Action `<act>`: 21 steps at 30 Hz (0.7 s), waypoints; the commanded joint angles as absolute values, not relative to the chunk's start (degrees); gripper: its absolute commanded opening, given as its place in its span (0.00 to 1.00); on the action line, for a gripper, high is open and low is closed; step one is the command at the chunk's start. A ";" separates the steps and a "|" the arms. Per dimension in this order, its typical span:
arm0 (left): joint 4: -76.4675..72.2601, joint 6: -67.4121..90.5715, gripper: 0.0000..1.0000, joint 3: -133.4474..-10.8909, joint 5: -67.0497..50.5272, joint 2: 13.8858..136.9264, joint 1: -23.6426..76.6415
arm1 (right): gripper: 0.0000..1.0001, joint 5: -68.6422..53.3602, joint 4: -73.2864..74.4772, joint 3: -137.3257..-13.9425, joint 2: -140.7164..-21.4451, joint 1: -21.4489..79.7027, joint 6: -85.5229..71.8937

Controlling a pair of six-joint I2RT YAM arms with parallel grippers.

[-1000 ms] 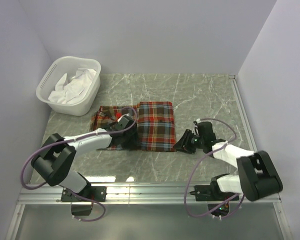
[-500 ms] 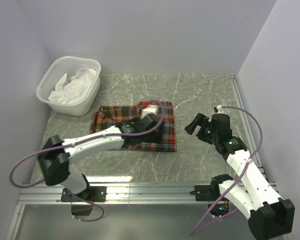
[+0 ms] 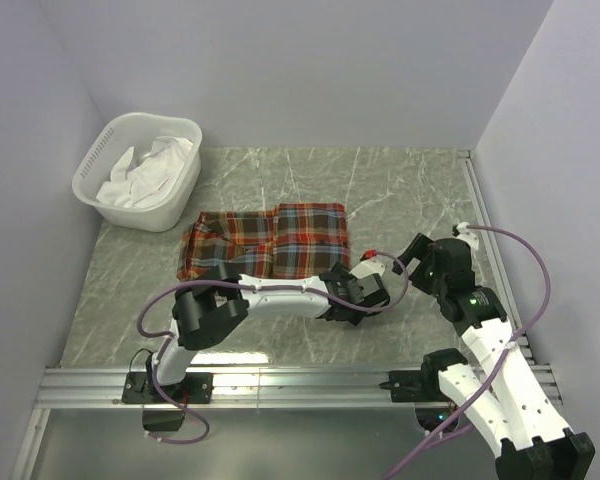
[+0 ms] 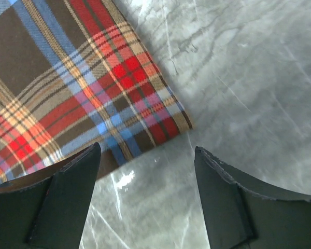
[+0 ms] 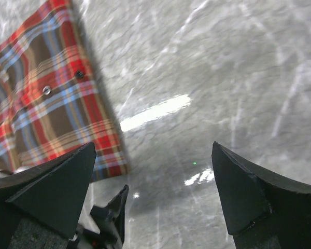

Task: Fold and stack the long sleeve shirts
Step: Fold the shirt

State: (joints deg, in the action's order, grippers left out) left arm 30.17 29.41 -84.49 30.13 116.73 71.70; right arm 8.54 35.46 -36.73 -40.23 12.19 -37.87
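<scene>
A plaid long sleeve shirt in red, blue and brown checks lies folded flat on the marble table. My left gripper hovers low at its near right corner, open and empty. The left wrist view shows that corner of the shirt just ahead of the gripper, with bare marble between the fingers. My right gripper is to the right of the shirt, apart from it, wide open and empty. In the right wrist view the shirt lies to the left of the gripper.
A white laundry basket holding white cloth stands at the back left. Walls close in the table on the left, back and right. A metal rail runs along the near edge. The two arms are close together near the shirt's right corner.
The left arm moved from the middle of the shirt to its near right corner. The right arm pulled back from that corner to the right. Both grippers opened.
</scene>
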 commanded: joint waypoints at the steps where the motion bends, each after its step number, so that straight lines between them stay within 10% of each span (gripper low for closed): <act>1: 27.87 26.19 0.78 -87.45 33.31 117.68 71.72 | 1.00 13.89 36.83 -38.24 -38.76 11.52 -38.85; 12: 25.31 26.80 0.69 -86.31 34.36 122.77 71.98 | 0.98 11.25 33.05 -35.07 -39.81 11.08 -39.46; 21: 24.61 29.18 0.18 -84.11 34.10 122.97 71.63 | 0.96 5.82 28.05 -32.96 -41.83 11.08 -38.50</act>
